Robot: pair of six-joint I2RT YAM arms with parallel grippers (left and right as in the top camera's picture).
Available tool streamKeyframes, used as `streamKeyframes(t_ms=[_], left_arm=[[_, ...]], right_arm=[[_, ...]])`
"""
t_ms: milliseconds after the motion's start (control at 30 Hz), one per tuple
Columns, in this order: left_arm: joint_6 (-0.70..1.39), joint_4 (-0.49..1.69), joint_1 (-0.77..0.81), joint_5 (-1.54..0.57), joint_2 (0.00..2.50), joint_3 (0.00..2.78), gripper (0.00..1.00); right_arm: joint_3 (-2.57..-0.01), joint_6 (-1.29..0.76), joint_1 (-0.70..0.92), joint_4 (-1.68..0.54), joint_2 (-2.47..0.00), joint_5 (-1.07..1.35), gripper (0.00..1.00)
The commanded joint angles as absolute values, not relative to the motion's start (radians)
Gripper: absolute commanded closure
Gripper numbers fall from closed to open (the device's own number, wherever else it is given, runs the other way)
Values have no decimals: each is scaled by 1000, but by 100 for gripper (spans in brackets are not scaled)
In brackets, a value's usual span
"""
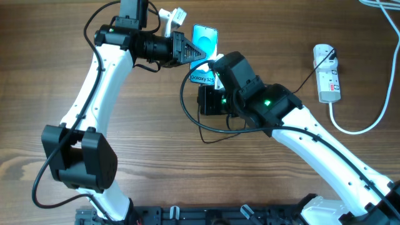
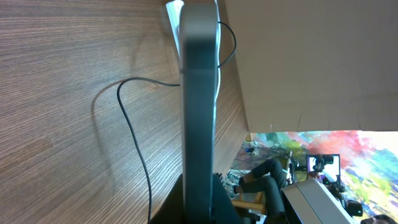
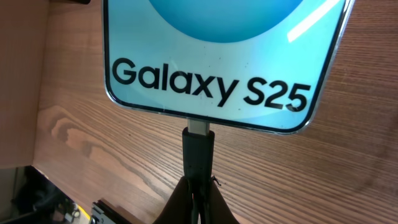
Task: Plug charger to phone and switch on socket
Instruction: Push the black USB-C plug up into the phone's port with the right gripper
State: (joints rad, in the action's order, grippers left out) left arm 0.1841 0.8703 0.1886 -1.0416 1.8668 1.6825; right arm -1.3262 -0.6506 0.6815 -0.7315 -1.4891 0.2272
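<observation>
The phone (image 1: pixel 204 44), cyan-blue screen with "Galaxy S25" text, is held off the table at the top middle. My left gripper (image 1: pixel 190 51) is shut on its edge; the left wrist view shows the phone edge-on (image 2: pixel 198 93) between the fingers. My right gripper (image 1: pixel 215 78) is shut on the charger's black plug (image 3: pixel 198 152), whose metal tip meets the phone's bottom edge (image 3: pixel 217 68). The thin black charger cable (image 1: pixel 194 122) loops on the table below the phone and runs right to the socket (image 1: pixel 327 74), a white power strip with a black plug in it.
A thick white cord (image 1: pixel 365 125) curves from the socket along the right side of the table. A small white camera is mounted on the left gripper. The wooden table (image 1: pixel 156 175) stretches toward the front.
</observation>
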Motion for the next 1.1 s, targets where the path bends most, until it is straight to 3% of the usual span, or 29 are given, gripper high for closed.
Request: streamKeyframes(t_ms=[0, 1067], left_arm=[[160, 870, 185, -1077, 1839, 1699, 96], [160, 876, 185, -1088, 1839, 1699, 96]], right_arm=[[-1330, -655, 673, -728, -1479, 206, 96], [-1330, -658, 641, -722, -1479, 222, 96]])
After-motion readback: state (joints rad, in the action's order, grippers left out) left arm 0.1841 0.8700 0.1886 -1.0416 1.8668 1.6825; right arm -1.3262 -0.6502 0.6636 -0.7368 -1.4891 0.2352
